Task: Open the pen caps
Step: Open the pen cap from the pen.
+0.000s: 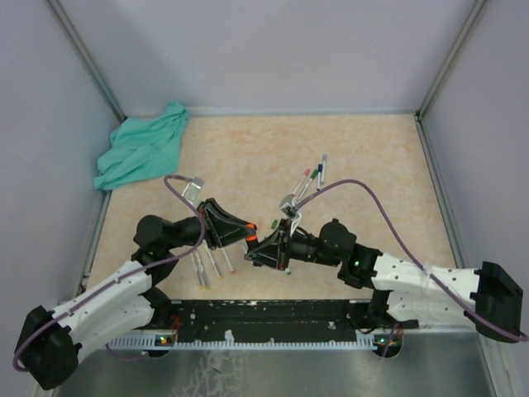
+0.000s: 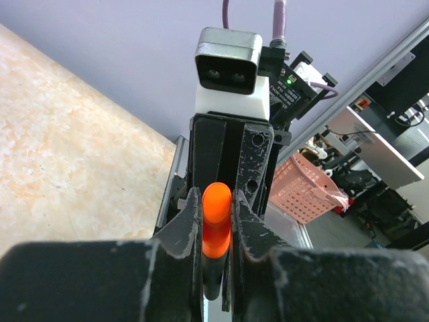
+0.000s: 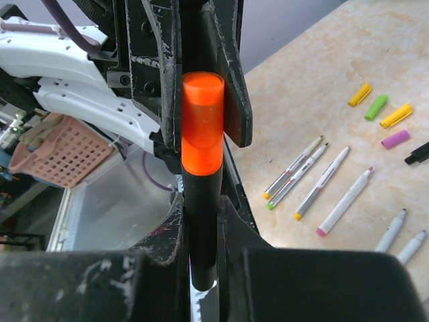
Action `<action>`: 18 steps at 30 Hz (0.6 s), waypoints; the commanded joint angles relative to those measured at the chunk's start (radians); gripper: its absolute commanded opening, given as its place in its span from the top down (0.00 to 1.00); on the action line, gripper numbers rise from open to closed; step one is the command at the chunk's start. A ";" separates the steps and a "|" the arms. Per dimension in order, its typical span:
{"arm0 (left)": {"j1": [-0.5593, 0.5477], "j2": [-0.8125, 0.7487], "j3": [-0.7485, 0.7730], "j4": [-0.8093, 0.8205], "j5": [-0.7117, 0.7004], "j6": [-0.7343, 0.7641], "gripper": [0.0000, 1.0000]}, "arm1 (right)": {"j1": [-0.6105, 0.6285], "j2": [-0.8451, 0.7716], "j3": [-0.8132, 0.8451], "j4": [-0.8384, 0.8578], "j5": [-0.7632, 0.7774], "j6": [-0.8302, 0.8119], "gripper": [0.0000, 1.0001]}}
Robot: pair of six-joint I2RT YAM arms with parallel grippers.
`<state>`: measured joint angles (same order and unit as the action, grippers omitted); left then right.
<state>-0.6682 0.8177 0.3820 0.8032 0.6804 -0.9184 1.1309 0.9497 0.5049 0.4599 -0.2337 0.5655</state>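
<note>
A black marker point(image 3: 203, 221) with a large orange cap point(image 3: 202, 121) is held above the table between both grippers. My left gripper point(image 2: 216, 204) is shut on the orange cap point(image 2: 216, 221). My right gripper point(image 3: 203, 218) is shut on the black barrel, and the cap still sits against the barrel. In the top view the left gripper point(image 1: 240, 234) and the right gripper point(image 1: 260, 248) meet at mid-table around the orange cap point(image 1: 249, 240). Loose caps lie on the table: yellow point(image 3: 360, 94), green point(image 3: 376, 106), yellow point(image 3: 395, 115), pink point(image 3: 395, 139) and black point(image 3: 419, 153).
Several uncapped thin pens point(image 3: 322, 182) lie beside the loose caps. More pens lie under the left arm point(image 1: 211, 265) and further back point(image 1: 314, 175). A teal cloth point(image 1: 140, 153) is bunched at the back left. Grey walls enclose the table.
</note>
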 commanded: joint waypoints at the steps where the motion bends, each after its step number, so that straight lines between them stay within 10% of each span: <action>1: -0.006 -0.017 0.024 0.025 -0.059 0.016 1.00 | 0.011 0.005 0.043 0.021 0.001 -0.013 1.00; 18: 0.246 0.380 0.485 0.089 0.002 -0.051 1.00 | 0.073 -0.237 -0.152 0.024 0.119 0.060 1.00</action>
<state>-0.5026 1.1332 0.7547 0.7708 0.8097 -0.9520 1.1572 0.7845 0.3786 0.5671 -0.0357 0.6254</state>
